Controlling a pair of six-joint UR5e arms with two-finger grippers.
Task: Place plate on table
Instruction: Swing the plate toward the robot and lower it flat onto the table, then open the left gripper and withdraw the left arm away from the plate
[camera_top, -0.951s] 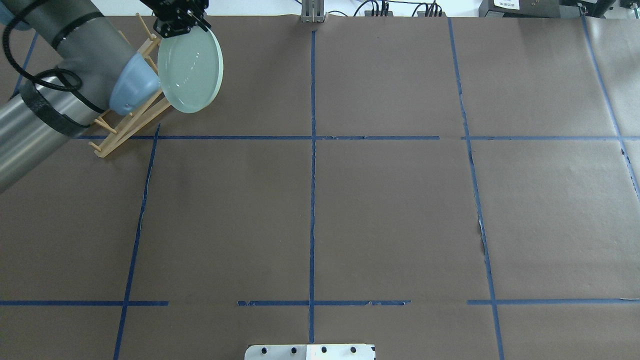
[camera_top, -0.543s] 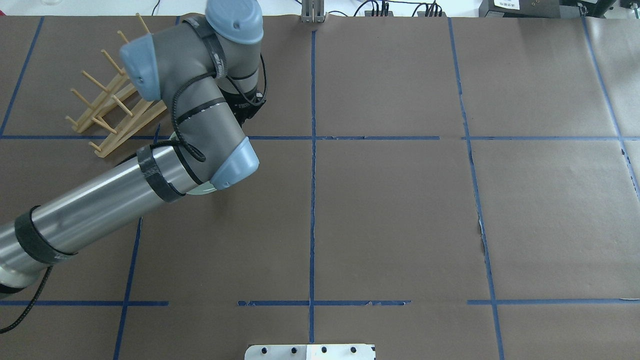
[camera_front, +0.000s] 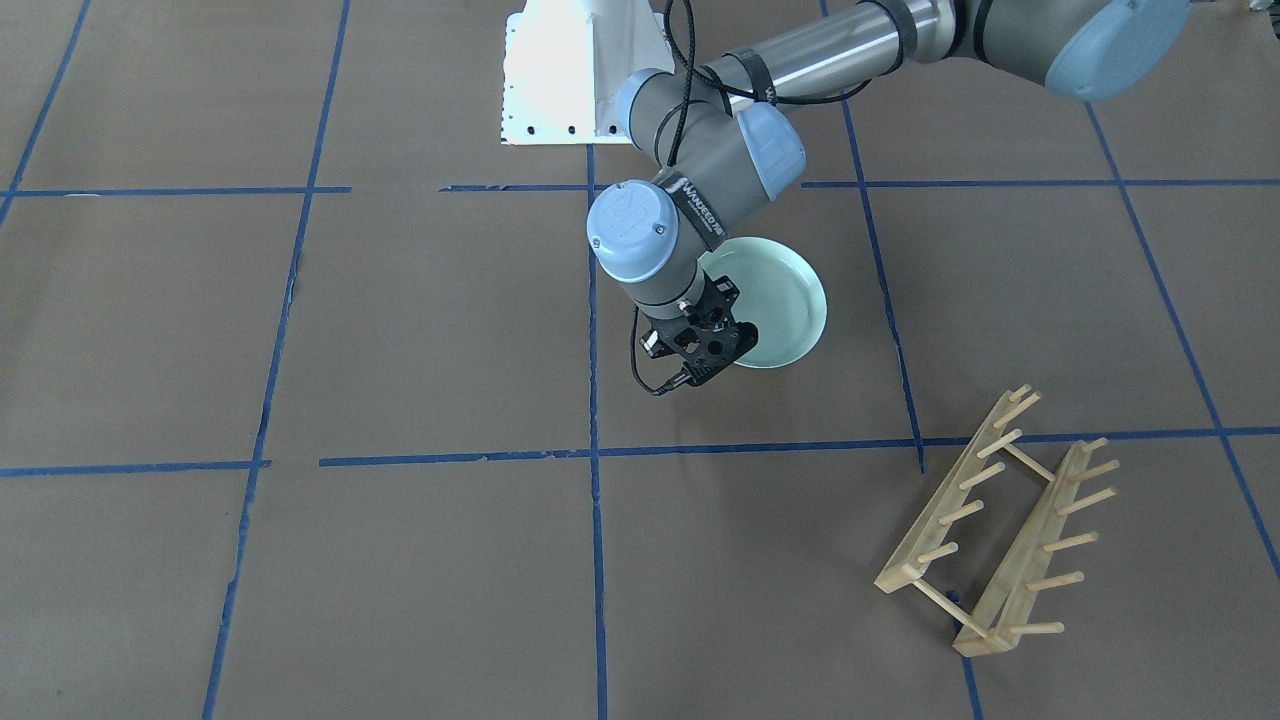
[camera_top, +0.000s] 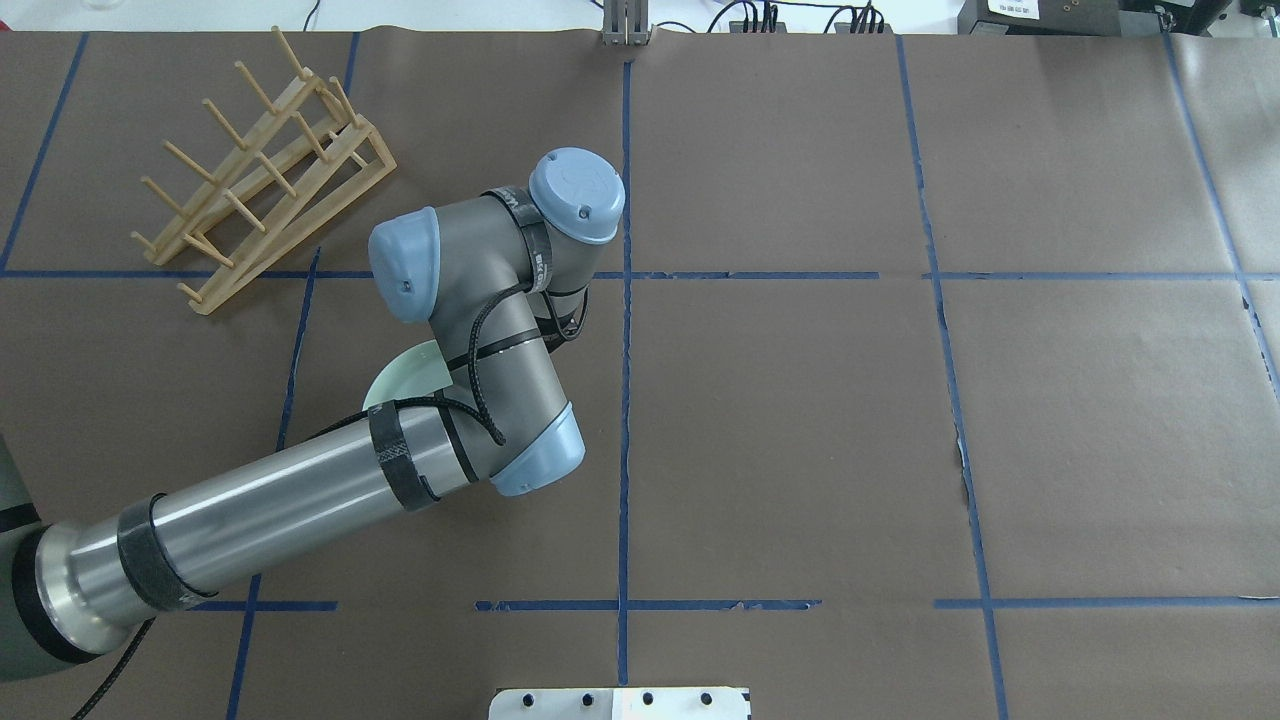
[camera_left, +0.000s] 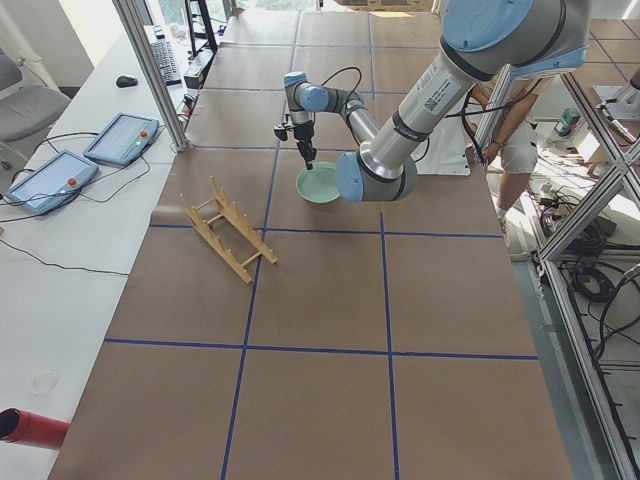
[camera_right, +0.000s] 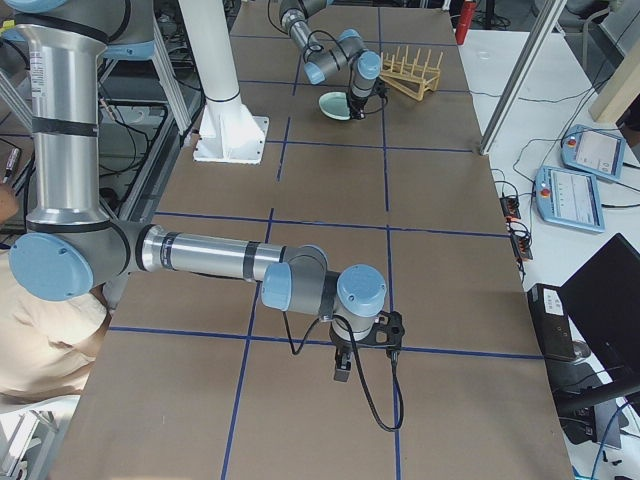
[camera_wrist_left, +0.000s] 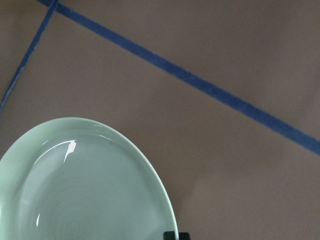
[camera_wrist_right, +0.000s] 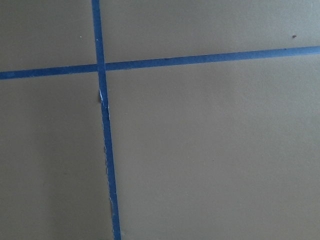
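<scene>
Overhead, the left arm's folded elbow hides most of the plate (camera_top: 398, 378), which is low at the table (camera_top: 800, 430) left of the centre line; whether they touch is unclear. The left gripper (camera_front: 722, 352) points down, clamped on the plate's rim. Whether the right gripper (camera_right: 343, 372) is apart or together cannot be told.

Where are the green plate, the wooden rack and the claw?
plate (camera_front: 780, 295), front-facing view, bare inner face.
wooden rack (camera_front: 955, 490), front-facing view, a long side rail.
left claw (camera_front: 725, 350), front-facing view, fingertips at plate's rim.
</scene>
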